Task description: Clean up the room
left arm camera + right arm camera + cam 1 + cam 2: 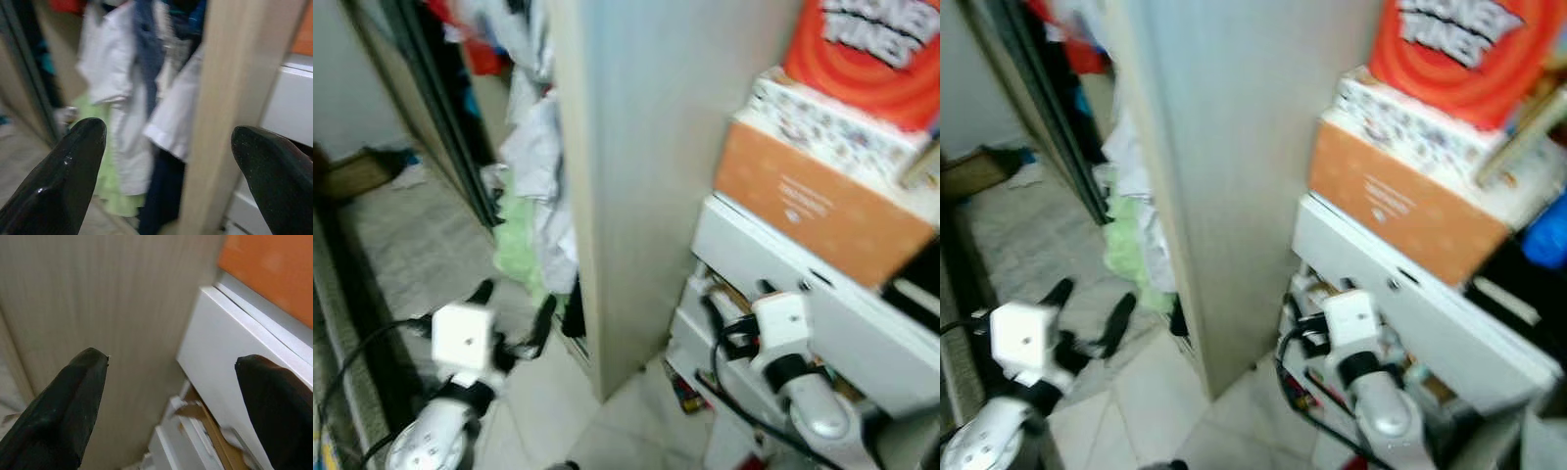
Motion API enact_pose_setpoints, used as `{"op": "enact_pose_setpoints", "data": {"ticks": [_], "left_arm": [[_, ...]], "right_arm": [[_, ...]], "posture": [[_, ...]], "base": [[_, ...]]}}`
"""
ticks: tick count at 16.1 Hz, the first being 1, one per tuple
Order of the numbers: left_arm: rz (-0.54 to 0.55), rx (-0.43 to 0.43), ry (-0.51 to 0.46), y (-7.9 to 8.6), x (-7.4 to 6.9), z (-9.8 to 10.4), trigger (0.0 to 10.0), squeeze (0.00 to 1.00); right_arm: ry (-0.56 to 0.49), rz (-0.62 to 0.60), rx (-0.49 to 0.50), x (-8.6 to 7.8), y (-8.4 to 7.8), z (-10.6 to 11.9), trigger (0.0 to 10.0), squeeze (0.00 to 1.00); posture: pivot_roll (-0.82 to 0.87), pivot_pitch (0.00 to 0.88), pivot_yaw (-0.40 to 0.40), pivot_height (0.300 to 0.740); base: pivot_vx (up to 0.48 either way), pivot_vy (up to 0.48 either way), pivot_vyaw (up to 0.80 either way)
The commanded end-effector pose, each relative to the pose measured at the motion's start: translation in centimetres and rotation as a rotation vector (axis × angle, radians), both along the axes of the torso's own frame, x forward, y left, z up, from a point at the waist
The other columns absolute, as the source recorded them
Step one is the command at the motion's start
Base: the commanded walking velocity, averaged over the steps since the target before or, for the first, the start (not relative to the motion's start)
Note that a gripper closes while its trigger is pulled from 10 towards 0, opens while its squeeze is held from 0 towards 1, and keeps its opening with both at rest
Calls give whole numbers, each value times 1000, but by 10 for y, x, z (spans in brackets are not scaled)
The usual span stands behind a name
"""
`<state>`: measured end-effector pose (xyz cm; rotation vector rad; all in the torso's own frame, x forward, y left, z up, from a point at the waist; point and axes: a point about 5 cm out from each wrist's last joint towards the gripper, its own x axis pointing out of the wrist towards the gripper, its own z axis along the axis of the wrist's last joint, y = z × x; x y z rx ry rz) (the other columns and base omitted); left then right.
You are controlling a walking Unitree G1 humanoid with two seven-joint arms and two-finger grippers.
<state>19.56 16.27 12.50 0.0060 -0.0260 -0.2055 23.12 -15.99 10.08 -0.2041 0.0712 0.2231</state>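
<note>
Clothes spill from an open wardrobe: white garments point(533, 147) hang over a pale green one point(519, 253) that reaches the floor. My left gripper point(514, 305) is held well above the floor in front of them, open and empty. In the left wrist view its fingers point(73, 166) frame the white and dark blue clothes point(142, 83). My right gripper point(171, 358) is open and empty, close to the white drawer unit point(773, 284) beside the wardrobe's side panel point(626, 176).
An orange box point(813, 201), a patterned box and a red box point(867, 59) are stacked on the drawer unit. A grey rug point(411, 245) lies at the left, with a cardboard box point(357, 171) beyond it. Small items lie on the tiled floor point(685, 392).
</note>
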Motion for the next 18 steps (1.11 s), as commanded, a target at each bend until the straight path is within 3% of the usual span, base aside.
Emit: {"op": "enact_pose_setpoints", "data": {"ticks": [1,9,16,18], "left_arm": [[-9,-2,-16,-4,-2,3,10000,0],[-10,33,-11,-6,1,2,10000,0],[-20,51,-21,-8,-1,4,10000,0],[-12,43,-11,-8,-4,2,10000,0]], "right_arm": [[9,-9,-8,-3,-7,-1,10000,0],[12,2,-4,-2,-5,-3,10000,0],[12,2,0,-2,-5,-3,10000,0],[2,5,-3,-2,-5,-2,10000,0]], "posture": [[-36,101,-34,740],[-29,99,-30,740],[-27,108,-33,740],[-27,111,-35,740]], "base": [[0,0,800],[0,0,799],[0,0,0],[0,0,800]]}}
